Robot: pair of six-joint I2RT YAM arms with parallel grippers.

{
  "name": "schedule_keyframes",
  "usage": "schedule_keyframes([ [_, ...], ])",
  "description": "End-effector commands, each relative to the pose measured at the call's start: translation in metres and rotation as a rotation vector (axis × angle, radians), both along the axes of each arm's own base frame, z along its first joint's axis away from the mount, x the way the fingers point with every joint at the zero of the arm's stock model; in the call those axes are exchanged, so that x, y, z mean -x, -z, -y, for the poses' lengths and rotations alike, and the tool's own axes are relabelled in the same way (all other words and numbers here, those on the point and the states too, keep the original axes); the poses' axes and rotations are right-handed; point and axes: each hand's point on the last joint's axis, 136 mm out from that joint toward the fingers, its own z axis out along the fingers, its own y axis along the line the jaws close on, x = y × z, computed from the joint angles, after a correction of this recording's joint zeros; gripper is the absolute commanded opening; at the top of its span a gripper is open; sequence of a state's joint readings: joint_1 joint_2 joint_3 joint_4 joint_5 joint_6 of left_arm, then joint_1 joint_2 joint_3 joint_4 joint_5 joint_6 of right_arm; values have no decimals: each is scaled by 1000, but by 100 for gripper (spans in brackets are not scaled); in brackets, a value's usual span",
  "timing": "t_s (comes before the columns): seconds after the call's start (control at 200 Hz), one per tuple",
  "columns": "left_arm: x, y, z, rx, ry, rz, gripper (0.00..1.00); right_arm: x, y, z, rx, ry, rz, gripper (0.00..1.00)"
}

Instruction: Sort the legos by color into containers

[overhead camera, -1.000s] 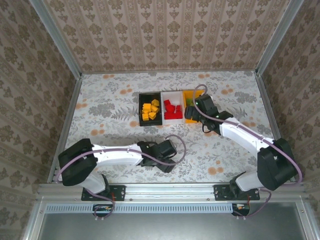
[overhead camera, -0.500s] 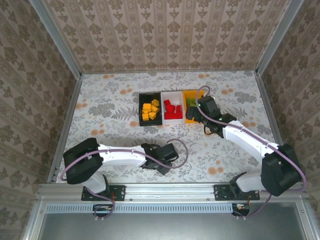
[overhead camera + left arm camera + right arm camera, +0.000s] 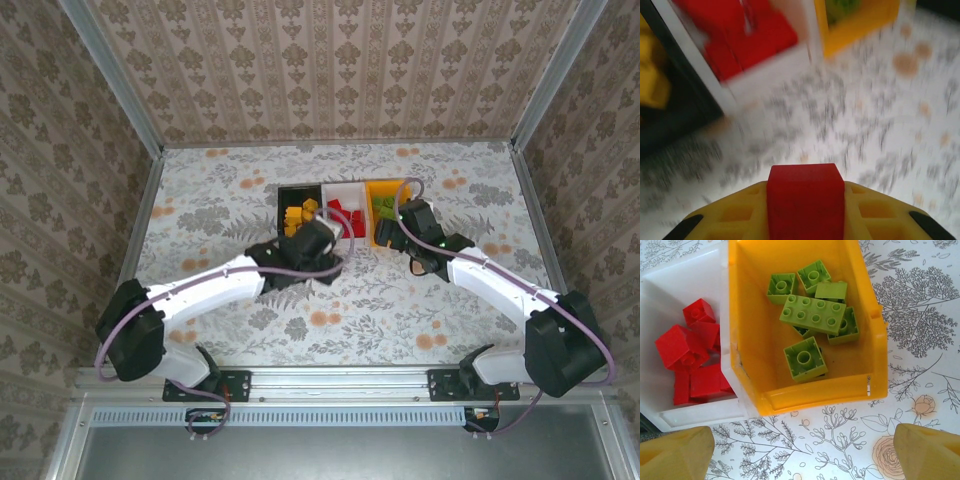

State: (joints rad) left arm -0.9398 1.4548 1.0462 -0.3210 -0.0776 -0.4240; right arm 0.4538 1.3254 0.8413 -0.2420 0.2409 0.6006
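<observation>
Carrying is the step in hand. Over the floral table [image 3: 380, 310], before the black bin [image 3: 295, 188], white bin [image 3: 695, 417] and orange-yellow bin [image 3: 815, 394], the left gripper [image 3: 320, 245] is clenched on a red brick [image 3: 805, 195], just short of the white bin's red bricks [image 3: 685, 350]. Next, I judge, it must reach over that bin and let go. The right gripper [image 3: 800, 455] hangs released above the green bricks [image 3: 812, 315].
</observation>
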Motion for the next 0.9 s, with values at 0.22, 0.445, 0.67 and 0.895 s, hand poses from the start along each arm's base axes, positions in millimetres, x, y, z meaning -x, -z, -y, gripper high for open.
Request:
schedule_keyframes([
  [0.22,-113,-18,45,126,-45,57,27,8,-12,21,5,59,36,94],
  [0.445,-150,-10,71,173,-40,38,40,11,-11,23,2,58,36,95],
  [0.67,-158,-28,63,226,-80,51,85,14,-17,25,-10,62,52,97],
  [0.895,-132,-88,26,286,-124,173,100,16,-45,30,-28,63,166,98],
])
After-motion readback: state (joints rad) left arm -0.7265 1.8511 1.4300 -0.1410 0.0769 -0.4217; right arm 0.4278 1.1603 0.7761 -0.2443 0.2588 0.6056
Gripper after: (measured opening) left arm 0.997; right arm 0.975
